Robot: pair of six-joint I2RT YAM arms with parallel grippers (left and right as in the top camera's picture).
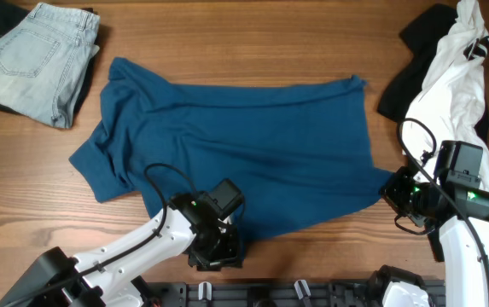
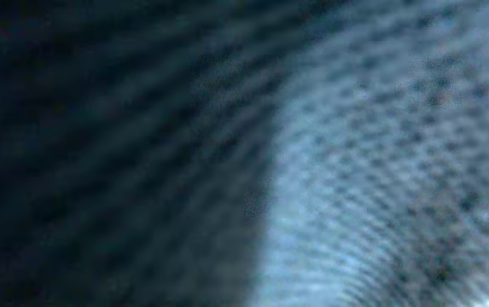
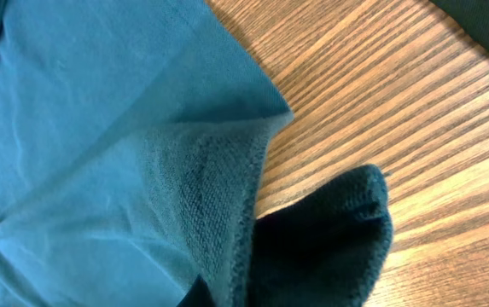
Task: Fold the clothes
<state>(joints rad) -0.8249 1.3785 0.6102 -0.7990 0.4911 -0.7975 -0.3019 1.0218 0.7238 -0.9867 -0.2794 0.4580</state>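
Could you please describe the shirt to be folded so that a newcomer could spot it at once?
On the wooden table, look to the middle. The shirt lies spread out there, large and deep teal; the jeans at the far left are folded pale denim, and the white garment at the right sits on black cloth.
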